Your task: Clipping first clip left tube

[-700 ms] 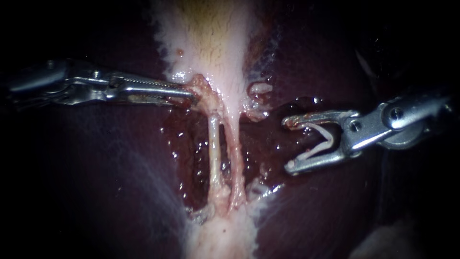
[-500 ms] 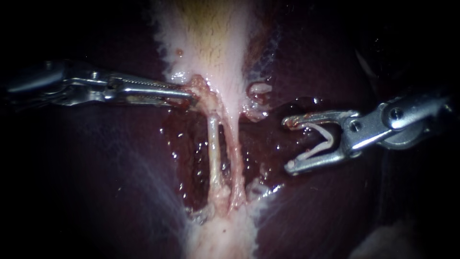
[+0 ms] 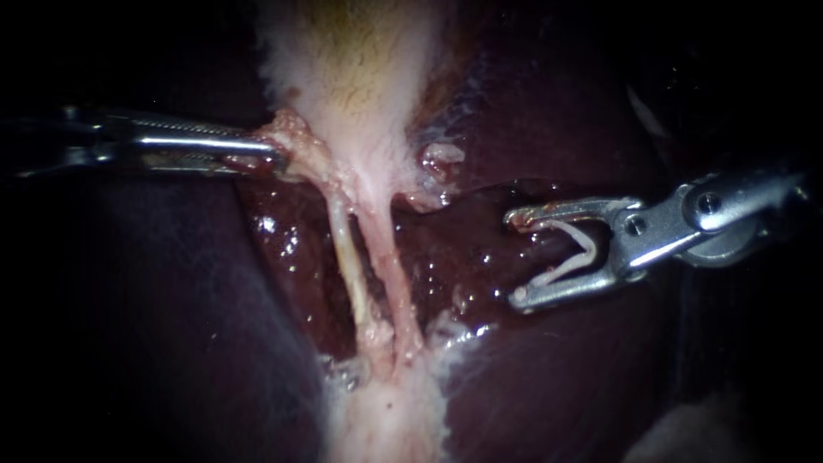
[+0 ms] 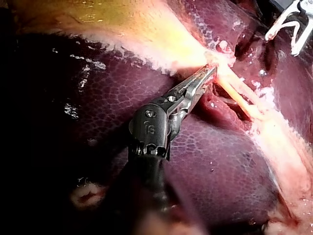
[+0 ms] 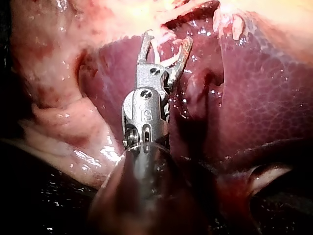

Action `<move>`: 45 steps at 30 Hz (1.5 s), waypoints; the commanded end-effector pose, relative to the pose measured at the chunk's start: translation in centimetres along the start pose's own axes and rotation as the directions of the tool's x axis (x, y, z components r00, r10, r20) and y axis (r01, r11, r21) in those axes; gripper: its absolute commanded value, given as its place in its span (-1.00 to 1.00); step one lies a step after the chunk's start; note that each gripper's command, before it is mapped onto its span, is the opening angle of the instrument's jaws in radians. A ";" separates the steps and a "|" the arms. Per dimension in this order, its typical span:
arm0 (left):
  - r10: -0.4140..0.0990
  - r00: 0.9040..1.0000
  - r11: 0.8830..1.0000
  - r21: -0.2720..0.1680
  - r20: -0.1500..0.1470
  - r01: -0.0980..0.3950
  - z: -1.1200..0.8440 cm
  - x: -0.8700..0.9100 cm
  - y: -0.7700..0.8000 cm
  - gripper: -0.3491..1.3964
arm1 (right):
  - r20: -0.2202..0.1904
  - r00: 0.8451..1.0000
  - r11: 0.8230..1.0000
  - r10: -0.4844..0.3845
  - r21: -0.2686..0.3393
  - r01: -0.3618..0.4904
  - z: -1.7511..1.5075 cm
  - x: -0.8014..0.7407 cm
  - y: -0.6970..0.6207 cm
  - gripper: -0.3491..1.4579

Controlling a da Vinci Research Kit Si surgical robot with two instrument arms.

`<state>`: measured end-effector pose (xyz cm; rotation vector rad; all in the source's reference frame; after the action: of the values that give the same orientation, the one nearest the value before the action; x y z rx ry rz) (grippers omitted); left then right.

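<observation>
Item 1, left instrument (image 3: 276, 159): jaws clenched on the gallbladder (image 3: 360, 77) edge, now drawn further leftward. The 2 tubes slant and more liver (image 3: 171, 300) bed shows.
Item 2, right instrument (image 3: 516, 257): unmoved, jaws spread, cradling an open clip (image 3: 570, 253).
Item 3, left tube (image 3: 351, 266) (taut, bare): well apart from the clip, so the approach is judged still to come.

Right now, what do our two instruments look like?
Left instrument: slim silver metal with long, narrow, toothed jaws, on a dark shaft. Right instrument: silver metal with shorter, wider-set jaws hooked at the tips, a pivot block with round screws, and a dark shaft. No cables show.
</observation>
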<state>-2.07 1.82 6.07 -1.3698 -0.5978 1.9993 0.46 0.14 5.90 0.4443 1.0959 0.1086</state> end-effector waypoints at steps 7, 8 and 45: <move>0.010 1.000 1.000 0.000 -0.002 -0.010 0.01 -0.03 0.00 -1.00 | 0.002 1.000 1.000 -0.002 -0.005 0.002 0.09 0.01 -0.04 -0.06; 0.010 1.000 1.000 0.000 -0.002 -0.010 0.01 -0.03 0.00 -1.00 | 0.003 1.000 1.000 -0.002 -0.010 0.002 0.13 0.01 -0.05 -0.06; 0.010 1.000 1.000 0.003 -0.002 -0.010 0.04 -0.02 0.03 -1.00 | 0.096 0.993 0.991 0.074 0.100 -0.084 1.69 -0.31 -0.08 -0.08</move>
<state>-2.11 1.78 6.09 -1.3757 -0.5888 2.0052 1.80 -0.51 6.79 0.5814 0.9953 0.1010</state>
